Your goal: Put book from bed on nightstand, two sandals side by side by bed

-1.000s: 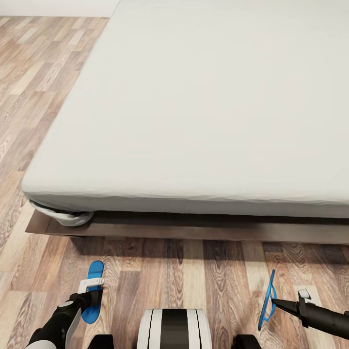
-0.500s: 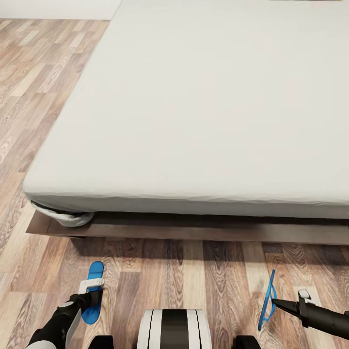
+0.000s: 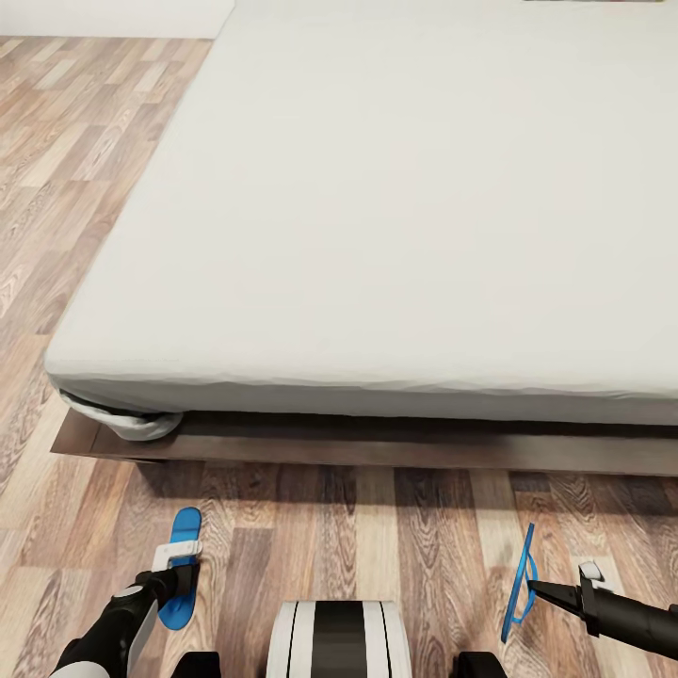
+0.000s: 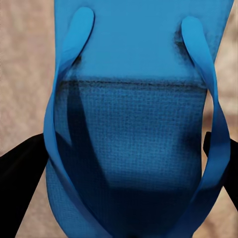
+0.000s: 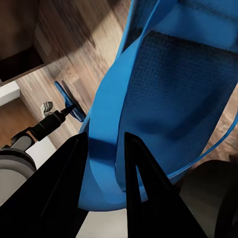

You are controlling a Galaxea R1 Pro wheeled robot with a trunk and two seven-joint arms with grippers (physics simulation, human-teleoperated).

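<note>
Blue sandals are both in hand, one per arm. The left sandal point(image 3: 179, 565) lies flat in the left gripper point(image 3: 175, 571), whose dark fingers point(image 4: 20, 163) show at either edge of the sole in the wrist view, clamped on it. The right sandal point(image 3: 519, 582) stands on edge, toe toward the robot, pinched by the right gripper point(image 3: 533, 588); its two fingers point(image 5: 136, 183) close on the sandal's strap. Both hang over the floor point(image 3: 377, 527) just in front of the bed point(image 3: 377, 235), well apart, with the robot's trunk point(image 3: 337, 640) between them. So the sandal step is under way (the book is a later matter). Next, I judge, the arms must draw together, the right sandal must be turned flat, and both set down parallel beside the frame point(image 3: 377, 450).
</note>
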